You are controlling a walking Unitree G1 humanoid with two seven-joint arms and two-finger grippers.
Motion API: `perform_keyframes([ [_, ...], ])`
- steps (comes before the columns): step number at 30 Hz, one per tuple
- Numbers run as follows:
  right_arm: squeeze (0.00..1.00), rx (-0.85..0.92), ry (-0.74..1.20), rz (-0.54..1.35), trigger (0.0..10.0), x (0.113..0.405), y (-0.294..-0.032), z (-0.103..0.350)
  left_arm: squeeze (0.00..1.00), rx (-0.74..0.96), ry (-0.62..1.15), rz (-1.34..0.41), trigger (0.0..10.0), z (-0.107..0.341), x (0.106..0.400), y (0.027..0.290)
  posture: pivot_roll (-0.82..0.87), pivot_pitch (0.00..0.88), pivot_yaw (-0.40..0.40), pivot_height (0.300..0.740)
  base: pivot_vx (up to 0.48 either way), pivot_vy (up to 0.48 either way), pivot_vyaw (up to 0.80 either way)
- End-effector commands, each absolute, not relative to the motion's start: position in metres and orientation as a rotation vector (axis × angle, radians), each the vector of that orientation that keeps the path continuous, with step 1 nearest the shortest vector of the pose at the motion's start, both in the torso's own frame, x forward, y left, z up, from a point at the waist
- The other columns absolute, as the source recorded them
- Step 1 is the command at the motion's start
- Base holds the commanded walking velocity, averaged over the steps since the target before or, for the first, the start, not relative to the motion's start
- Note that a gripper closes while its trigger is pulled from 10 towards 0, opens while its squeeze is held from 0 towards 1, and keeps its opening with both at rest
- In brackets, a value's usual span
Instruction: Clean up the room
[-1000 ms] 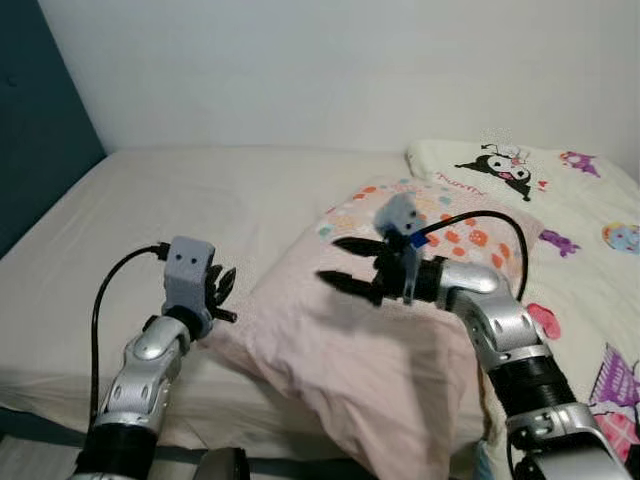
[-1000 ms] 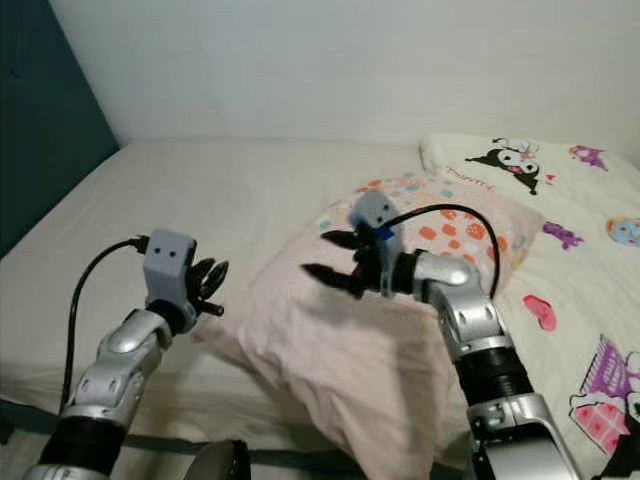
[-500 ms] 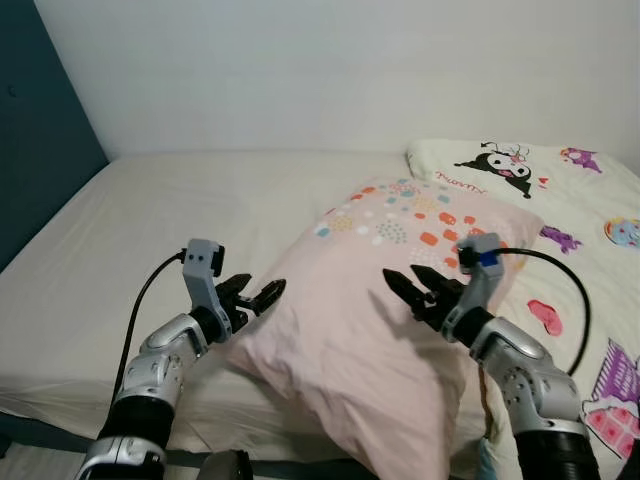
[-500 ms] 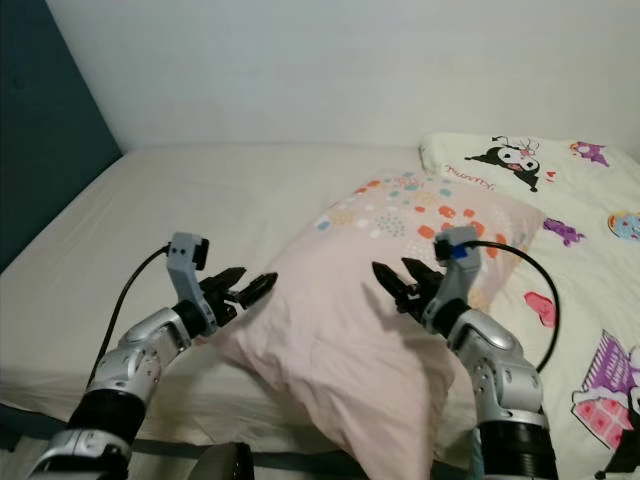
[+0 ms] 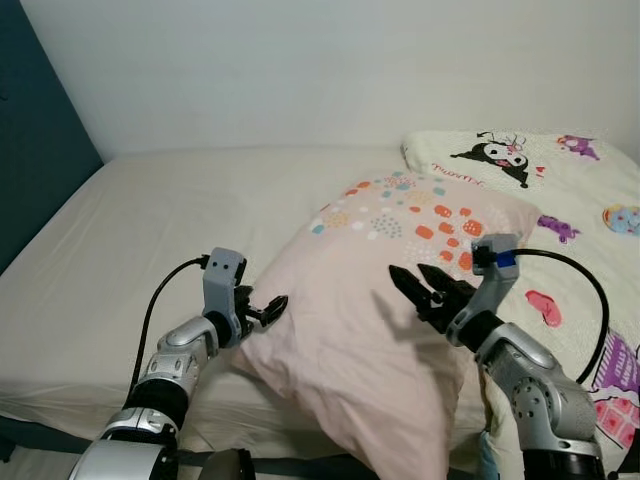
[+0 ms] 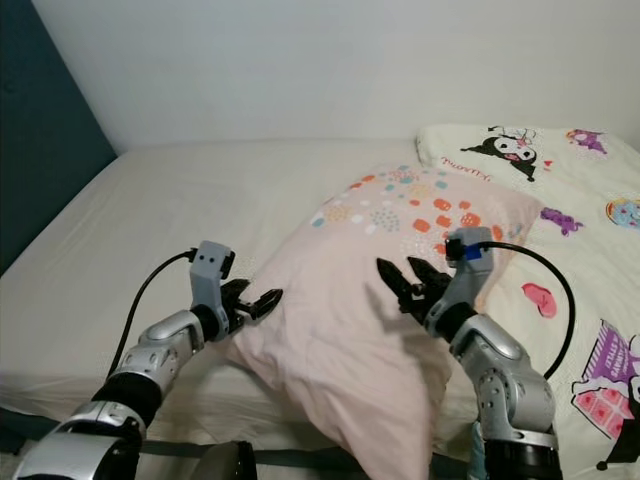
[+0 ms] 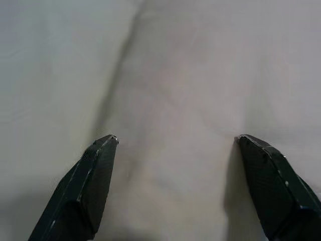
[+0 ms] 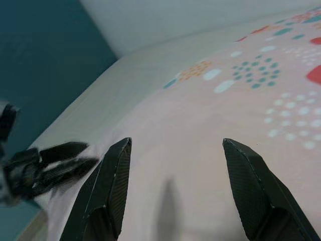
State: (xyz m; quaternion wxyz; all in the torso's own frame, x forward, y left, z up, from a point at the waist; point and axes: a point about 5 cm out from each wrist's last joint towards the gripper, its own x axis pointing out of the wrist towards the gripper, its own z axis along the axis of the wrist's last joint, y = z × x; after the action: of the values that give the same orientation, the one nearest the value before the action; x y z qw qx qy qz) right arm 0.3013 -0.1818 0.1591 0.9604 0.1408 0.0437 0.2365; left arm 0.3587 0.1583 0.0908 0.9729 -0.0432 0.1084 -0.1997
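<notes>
The pink pillow lay on the bed, sprawled across the mattress with its near corner hanging over the front edge toward us. Its long axis ran on a diagonal, from that drooping near end up and away to the dotted far end, which pointed toward the white cartoon-print bedding on our right. We had it straddled, and that was the relation everything turned on: the pillow sat between our two arms. Our left end effector was at the pillow's left edge, fingers spread apart and gripping nothing; in the left wrist view both black fingertips framed pink fabric where it met the pale sheet. Our right end effector hovered over the middle of the pillow's top face, also released and empty, its fingers aimed across the fabric toward the left one, which we could make out blurred in the right wrist view. The left looked nearer to an actual edge to pinch; the right was over flat cloth with no obvious fold to catch. We judged the coming move to be a two-sided grab. The soft filling would likely sag once lifted. Beyond it all stood the plain wall and a dark teal panel on our left.
</notes>
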Motion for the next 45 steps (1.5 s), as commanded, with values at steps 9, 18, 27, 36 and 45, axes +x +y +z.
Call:
perform_keyframes([
  [9, 0.00, 0.324, 0.142, 0.499, 10.0, 0.294, -0.177, 0.150, 0.00, -0.210, 0.318, -0.353, 10.0, 0.076, 0.353, 0.173, -0.09, 0.157, 0.022, 0.600, 0.000, 0.000, 0.00],
  [18, 0.00, 0.261, 0.134, 0.486, 10.0, 0.283, -0.176, 0.144, 0.00, -0.277, 0.335, -0.452, 10.0, 0.074, 0.353, 0.156, -0.09, 0.161, 0.043, 0.600, 0.000, 0.000, 0.00],
  [27, 0.00, 0.258, 0.118, 0.459, 10.0, 0.283, -0.178, 0.146, 0.00, -0.167, 0.367, -0.584, 0.0, 0.065, 0.345, 0.139, -0.10, 0.166, 0.055, 0.600, 0.000, 0.000, 0.00],
  [36, 0.00, 0.237, 0.110, 0.461, 10.0, 0.284, -0.179, 0.149, 0.00, -0.072, 0.362, -0.546, 0.0, 0.066, 0.346, 0.147, -0.10, 0.163, 0.045, 0.600, 0.000, 0.000, 0.00],
  [45, 0.00, 0.230, 0.103, 0.462, 10.0, 0.289, -0.181, 0.151, 0.00, -0.076, 0.352, -0.532, 0.0, 0.069, 0.347, 0.162, -0.08, 0.156, 0.040, 0.600, 0.000, 0.000, 0.00],
])
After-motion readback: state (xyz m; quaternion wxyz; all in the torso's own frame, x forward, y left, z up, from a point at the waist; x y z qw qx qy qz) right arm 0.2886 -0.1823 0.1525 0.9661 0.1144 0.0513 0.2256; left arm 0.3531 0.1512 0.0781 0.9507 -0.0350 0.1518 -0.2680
